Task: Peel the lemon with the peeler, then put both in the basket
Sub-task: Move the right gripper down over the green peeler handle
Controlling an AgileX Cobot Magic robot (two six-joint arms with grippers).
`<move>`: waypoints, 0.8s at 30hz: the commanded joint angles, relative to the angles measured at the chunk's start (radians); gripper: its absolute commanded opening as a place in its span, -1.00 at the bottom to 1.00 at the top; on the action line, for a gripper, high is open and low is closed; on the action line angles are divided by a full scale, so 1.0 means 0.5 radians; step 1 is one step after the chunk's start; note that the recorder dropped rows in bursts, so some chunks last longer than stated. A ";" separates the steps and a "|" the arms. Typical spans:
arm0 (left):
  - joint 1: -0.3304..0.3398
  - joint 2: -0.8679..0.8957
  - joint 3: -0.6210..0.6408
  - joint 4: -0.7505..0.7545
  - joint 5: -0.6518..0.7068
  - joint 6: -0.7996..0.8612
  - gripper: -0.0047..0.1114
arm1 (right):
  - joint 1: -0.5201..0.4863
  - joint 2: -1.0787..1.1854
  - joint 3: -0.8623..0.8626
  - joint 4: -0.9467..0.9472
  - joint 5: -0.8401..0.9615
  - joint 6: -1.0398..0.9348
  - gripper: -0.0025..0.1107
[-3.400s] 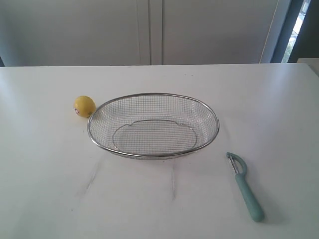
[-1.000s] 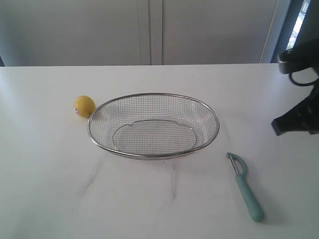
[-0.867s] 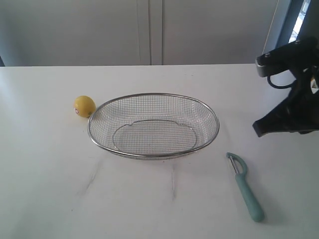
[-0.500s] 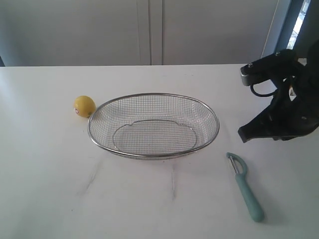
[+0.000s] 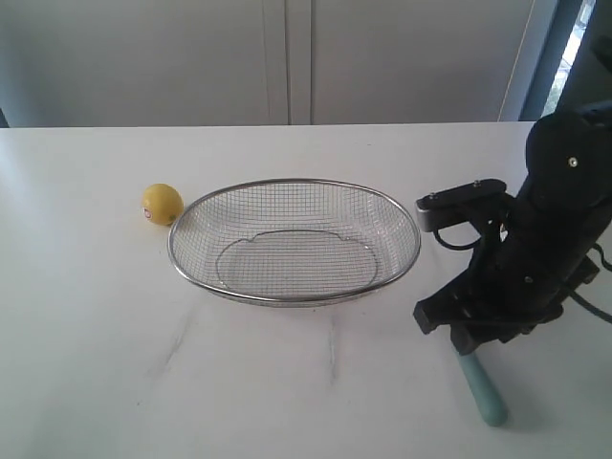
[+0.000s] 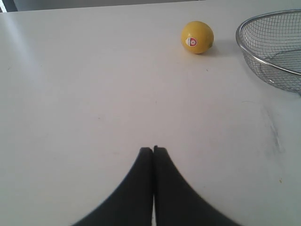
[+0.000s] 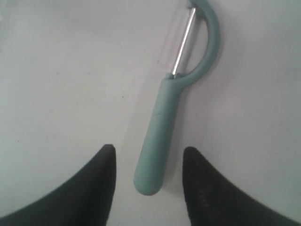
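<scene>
The yellow lemon (image 5: 162, 204) (image 6: 197, 37), sticker facing out, rests on the white table just left of the wire-mesh basket (image 5: 402, 271) (image 6: 244, 47). The teal peeler (image 7: 162, 127) lies flat on the table; in the exterior view only its handle end (image 5: 485, 393) shows below the right arm. My right gripper (image 7: 148, 155) is open, with the handle's end lying well below its two fingers, not touched by either. My left gripper (image 6: 153, 149) is shut and empty, over bare table well short of the lemon. It does not show in the exterior view.
The right arm (image 5: 521, 263) hangs over the table's right side, close to the basket's right rim. A pale wall and cabinet doors (image 5: 287, 57) stand behind the table's far edge.
The right arm came in from the right edge, moved left and down, and now covers the peeler's head. The lemon, basket and peeler have stayed where they were.
</scene>
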 commanded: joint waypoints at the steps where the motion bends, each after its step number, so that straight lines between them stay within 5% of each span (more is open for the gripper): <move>1: 0.003 -0.010 0.004 -0.015 -0.007 0.001 -0.92 | 0.004 -0.001 0.094 0.013 -0.099 -0.031 -0.05; 24: 0.003 -0.010 0.004 -0.015 -0.007 0.001 -0.92 | 0.004 0.148 0.243 -0.037 -0.414 -0.031 -0.05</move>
